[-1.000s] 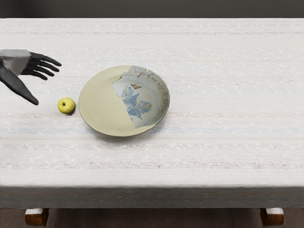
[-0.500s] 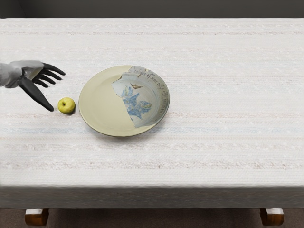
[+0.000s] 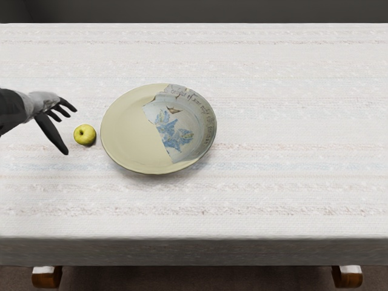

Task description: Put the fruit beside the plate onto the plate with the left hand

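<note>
Head view: left hand point(image 3: 50, 114) fingers spread wide, holding nothing, just left of small yellow-green apple point(image 3: 85, 134); apple beside cream patterned plate point(image 3: 127, 136), left side.

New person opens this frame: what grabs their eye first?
The big cream plate with a blue-patterned patch sits left of centre on the white table. Just left of it lies a small yellow-green apple, not on the plate. The left hand, fingers spread, hovers beside the apple, holding nothing.
</note>
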{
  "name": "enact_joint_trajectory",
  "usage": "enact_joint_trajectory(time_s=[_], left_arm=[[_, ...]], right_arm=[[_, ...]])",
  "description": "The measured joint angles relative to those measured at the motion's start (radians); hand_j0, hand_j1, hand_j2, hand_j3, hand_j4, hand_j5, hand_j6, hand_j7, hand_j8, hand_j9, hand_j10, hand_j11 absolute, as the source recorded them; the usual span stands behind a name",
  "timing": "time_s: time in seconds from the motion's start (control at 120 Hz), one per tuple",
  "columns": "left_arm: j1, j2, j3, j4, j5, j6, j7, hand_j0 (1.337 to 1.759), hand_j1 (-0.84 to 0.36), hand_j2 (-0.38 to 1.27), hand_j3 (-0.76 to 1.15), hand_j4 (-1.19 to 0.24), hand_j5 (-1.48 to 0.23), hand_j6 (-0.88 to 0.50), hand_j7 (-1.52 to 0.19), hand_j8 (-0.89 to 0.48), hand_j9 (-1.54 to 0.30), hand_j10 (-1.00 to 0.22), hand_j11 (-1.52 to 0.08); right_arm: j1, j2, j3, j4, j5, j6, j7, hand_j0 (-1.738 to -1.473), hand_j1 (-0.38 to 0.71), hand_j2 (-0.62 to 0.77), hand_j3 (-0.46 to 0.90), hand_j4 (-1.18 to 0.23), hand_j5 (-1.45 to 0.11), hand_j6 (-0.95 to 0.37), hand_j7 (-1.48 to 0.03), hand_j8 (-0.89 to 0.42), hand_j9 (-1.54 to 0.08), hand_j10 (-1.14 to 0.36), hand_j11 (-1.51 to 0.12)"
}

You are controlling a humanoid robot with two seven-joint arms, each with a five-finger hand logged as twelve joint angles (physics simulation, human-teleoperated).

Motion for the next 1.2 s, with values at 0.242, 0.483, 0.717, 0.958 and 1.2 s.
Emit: enact_joint_trajectory(time_s=[0.242,0.483,0.717,0.958,1.2], left_arm=[[0.021,-0.053,0.015,0.001,-0.058,0.141,0.018,1.658,0.06,0.05,0.00,-0.24,-0.31,-0.24,-0.31,-0.24,-0.31,-0.24,-0.31],[0.022,-0.083,0.015,0.050,-0.065,0.158,0.022,1.658,0.06,0.05,0.00,-0.24,-0.31,-0.24,-0.31,-0.24,-0.31,-0.24,-0.31],[0.048,-0.209,0.017,0.067,-0.062,0.240,0.117,1.658,0.06,0.05,0.00,-0.24,-0.31,-0.24,-0.31,-0.24,-0.31,-0.24,-0.31],[0.076,-0.285,0.007,0.090,-0.061,0.318,0.269,1.658,0.06,0.05,0.00,-0.24,-0.31,-0.24,-0.31,-0.24,-0.31,-0.24,-0.31],[0.103,-0.328,-0.044,0.100,-0.060,0.353,0.295,1.658,0.06,0.05,0.00,-0.24,-0.31,-0.24,-0.31,-0.24,-0.31,-0.24,-0.31]], right_arm=[[0.000,0.000,0.000,0.000,0.000,0.000,0.000,-1.658,-0.30,-0.01,0.00,-0.04,-0.05,-0.04,-0.05,-0.04,-0.05,-0.04,-0.05],[0.000,0.000,0.000,0.000,0.000,0.000,0.000,-1.658,-0.30,-0.01,0.00,-0.04,-0.05,-0.04,-0.05,-0.04,-0.05,-0.04,-0.05],[0.000,0.000,0.000,0.000,0.000,0.000,0.000,-1.658,-0.30,-0.01,0.00,-0.04,-0.05,-0.04,-0.05,-0.04,-0.05,-0.04,-0.05],[0.000,0.000,0.000,0.000,0.000,0.000,0.000,-1.658,-0.30,-0.01,0.00,-0.04,-0.05,-0.04,-0.05,-0.04,-0.05,-0.04,-0.05],[0.000,0.000,0.000,0.000,0.000,0.000,0.000,-1.658,-0.30,-0.01,0.00,-0.04,-0.05,-0.04,-0.05,-0.04,-0.05,-0.04,-0.05]])
